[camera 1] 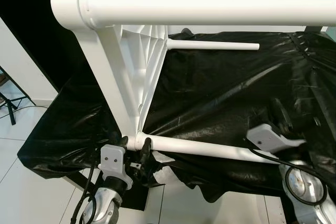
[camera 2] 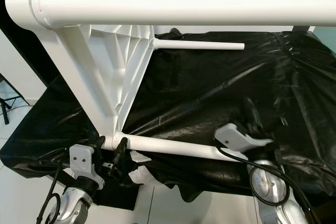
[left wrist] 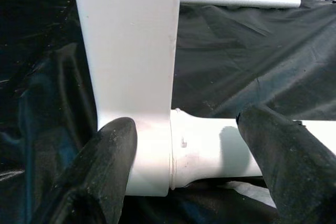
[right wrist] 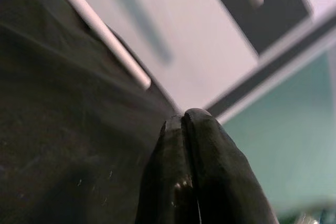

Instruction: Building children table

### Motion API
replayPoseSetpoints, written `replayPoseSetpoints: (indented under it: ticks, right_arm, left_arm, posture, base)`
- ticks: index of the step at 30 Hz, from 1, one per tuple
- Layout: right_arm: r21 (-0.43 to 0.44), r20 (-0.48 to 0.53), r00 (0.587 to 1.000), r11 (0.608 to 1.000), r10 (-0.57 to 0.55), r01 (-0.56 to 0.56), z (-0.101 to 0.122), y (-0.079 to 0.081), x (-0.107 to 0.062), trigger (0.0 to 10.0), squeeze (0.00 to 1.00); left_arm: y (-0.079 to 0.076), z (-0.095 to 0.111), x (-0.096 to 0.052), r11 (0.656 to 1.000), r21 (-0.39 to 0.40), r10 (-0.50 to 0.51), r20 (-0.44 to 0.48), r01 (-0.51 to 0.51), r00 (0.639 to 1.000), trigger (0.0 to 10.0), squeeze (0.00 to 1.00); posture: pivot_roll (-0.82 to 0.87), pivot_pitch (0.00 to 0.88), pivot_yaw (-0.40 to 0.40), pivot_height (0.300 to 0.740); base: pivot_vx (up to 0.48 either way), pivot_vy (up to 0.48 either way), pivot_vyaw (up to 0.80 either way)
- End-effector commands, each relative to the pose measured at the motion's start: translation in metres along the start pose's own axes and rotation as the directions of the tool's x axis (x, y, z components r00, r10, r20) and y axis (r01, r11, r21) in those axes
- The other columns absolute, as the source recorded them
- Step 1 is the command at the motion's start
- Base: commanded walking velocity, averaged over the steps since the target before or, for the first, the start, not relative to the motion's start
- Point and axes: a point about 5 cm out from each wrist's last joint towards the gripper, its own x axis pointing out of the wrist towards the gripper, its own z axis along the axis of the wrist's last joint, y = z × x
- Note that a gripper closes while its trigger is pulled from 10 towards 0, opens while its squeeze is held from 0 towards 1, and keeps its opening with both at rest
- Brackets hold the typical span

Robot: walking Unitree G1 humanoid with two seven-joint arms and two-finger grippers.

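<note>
A white plastic children's table stands on its side on the black sheet, its ribbed top (camera 1: 137, 51) upright. One leg (camera 1: 220, 8) juts out high and close to me, a second leg (camera 1: 210, 150) lies low on the sheet, and a third leg (camera 1: 215, 45) points out at the back. My left gripper (camera 1: 135, 144) is at the low corner socket (left wrist: 152, 156), open, one finger (left wrist: 113, 156) against the corner and the other over the leg. My right gripper (camera 1: 277, 113) hovers beyond the low leg's free end, its fingers (right wrist: 205, 145) pressed together and holding nothing.
A crinkled black plastic sheet (camera 1: 236, 87) covers the low platform and drapes over its front edge. White tiled floor (camera 1: 31, 187) lies to the left and below. A dark stand (camera 1: 8, 103) is at the far left. White wall runs behind.
</note>
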Motion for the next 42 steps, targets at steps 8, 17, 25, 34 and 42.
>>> replayPoseSetpoints:
  ticks: [8,17,25,34,42]
  right_arm:
    - [0.239,0.021,1.000,0.971,0.007,-0.011,0.016,0.003,0.006,10.0,0.00]
    - [0.202,0.062,0.998,0.979,-0.003,-0.010,0.020,0.004,0.011,10.0,0.00]
    - [0.204,0.063,0.998,0.979,-0.005,-0.008,0.020,0.000,0.011,10.0,0.00]
    - [0.200,0.065,0.998,0.980,0.002,-0.015,0.021,0.000,0.009,10.0,0.00]
    - [0.188,0.065,0.998,0.982,-0.007,-0.005,0.021,-0.005,0.009,10.0,0.00]
  left_arm:
    - [-0.013,-0.001,0.015,0.988,0.034,-0.148,-0.003,0.148,0.989,10.0,0.00]
    - [-0.013,-0.005,0.016,0.986,-0.025,-0.168,-0.047,0.167,0.985,10.0,0.00]
    - [-0.012,-0.004,-0.003,0.957,-0.079,-0.287,-0.082,0.281,0.955,10.0,0.00]
    - [-0.016,-0.011,-0.014,0.915,-0.144,-0.396,-0.139,0.377,0.908,10.0,0.00]
    - [-0.030,-0.024,0.012,0.916,-0.145,-0.395,-0.161,0.374,0.905,10.0,0.00]
  posture:
    - [0.11,0.000,0.082,0.740]
    - [0.12,0.000,0.080,0.740]
    - [0.12,0.000,0.075,0.740]
    - [0.13,0.000,0.074,0.740]
    - [0.09,0.000,0.080,0.740]
  base:
    - [0.000,0.000,0.00]
    - [0.000,0.000,0.00]
    - [0.000,0.000,0.00]
    - [0.000,0.000,0.00]
    - [0.000,0.000,0.00]
